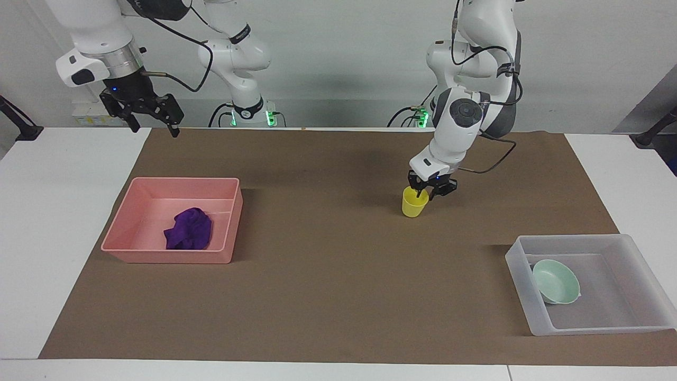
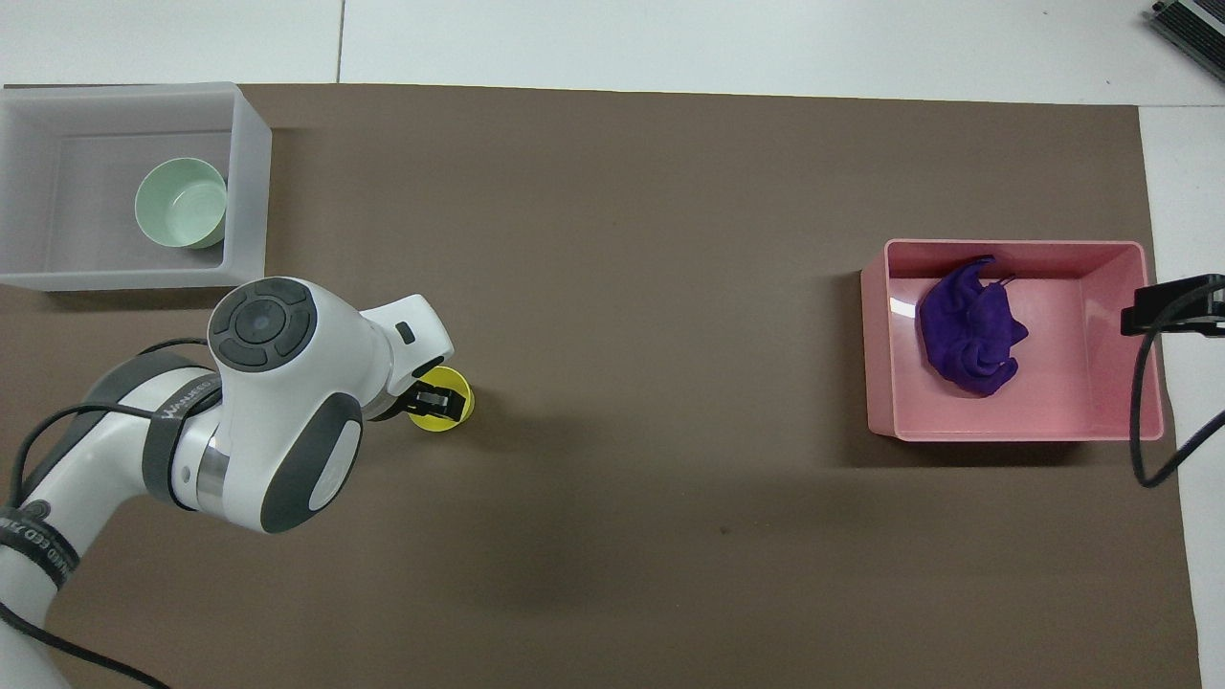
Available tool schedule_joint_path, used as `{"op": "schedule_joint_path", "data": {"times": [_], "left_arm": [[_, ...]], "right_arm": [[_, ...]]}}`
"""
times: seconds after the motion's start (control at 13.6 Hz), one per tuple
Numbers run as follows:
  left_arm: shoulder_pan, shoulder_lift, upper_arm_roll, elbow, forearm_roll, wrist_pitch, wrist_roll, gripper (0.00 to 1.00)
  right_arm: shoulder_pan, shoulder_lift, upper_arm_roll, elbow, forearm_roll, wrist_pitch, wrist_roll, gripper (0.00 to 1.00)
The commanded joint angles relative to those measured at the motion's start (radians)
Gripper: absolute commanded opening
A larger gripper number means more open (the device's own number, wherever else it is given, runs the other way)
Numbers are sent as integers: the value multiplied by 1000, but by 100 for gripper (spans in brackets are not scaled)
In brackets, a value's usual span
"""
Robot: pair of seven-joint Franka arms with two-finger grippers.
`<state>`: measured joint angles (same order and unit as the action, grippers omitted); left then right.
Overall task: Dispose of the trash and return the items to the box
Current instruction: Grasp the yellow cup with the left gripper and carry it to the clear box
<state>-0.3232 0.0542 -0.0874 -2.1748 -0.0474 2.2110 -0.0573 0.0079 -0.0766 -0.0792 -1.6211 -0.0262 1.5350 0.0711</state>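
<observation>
The yellow cup (image 1: pixel 414 205) stands upright on the brown mat, also in the overhead view (image 2: pixel 442 402). My left gripper (image 1: pixel 426 196) is down at the cup's rim and covers part of it from above (image 2: pixel 435 400). The mint-green bowl (image 1: pixel 555 281) leans tilted against a wall inside the translucent box (image 1: pixel 582 241) at the left arm's end; both show in the overhead view, bowl (image 2: pixel 182 203) and box (image 2: pixel 251 172). The purple rag (image 1: pixel 189 228) lies crumpled in the pink bin (image 1: pixel 169 257). My right gripper (image 1: pixel 152 131) is open, empty and raised high beside that bin.
The pink bin (image 2: pixel 880 335) with the rag (image 2: pixel 968 330) stands at the right arm's end. The brown mat (image 1: pixel 328 275) covers most of the white table. The right arm's cable (image 2: pixel 1144 411) hangs over the bin's edge in the overhead view.
</observation>
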Motion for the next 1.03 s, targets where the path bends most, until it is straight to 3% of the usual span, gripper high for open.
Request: {"op": "schedule_joint_path", "data": {"times": [0.0, 0.07, 0.15, 0.37, 0.52, 0.66, 0.96], "left_arm": [[-11, -31, 11, -77, -19, 81, 23, 30], [-11, -31, 12, -77, -19, 84, 25, 21], [-10, -30, 12, -76, -19, 79, 24, 0], [-1, -19, 12, -30, -19, 35, 22, 0], [15, 1, 20, 88, -19, -95, 24, 0], [96, 32, 18, 224, -19, -227, 39, 0], [255, 100, 20, 416, -17, -344, 213, 0]], "right_arm": [[1, -11, 7, -13, 12, -15, -17, 100], [12, -11, 7, -16, 11, -6, -16, 100], [17, -14, 7, -22, -1, 3, -13, 100], [27, -17, 9, -31, -3, 11, -13, 100], [27, -17, 9, -33, -3, 10, -13, 100], [27, -19, 9, -34, -3, 11, -13, 100], [26, -19, 7, -36, -3, 14, -11, 100]]}}
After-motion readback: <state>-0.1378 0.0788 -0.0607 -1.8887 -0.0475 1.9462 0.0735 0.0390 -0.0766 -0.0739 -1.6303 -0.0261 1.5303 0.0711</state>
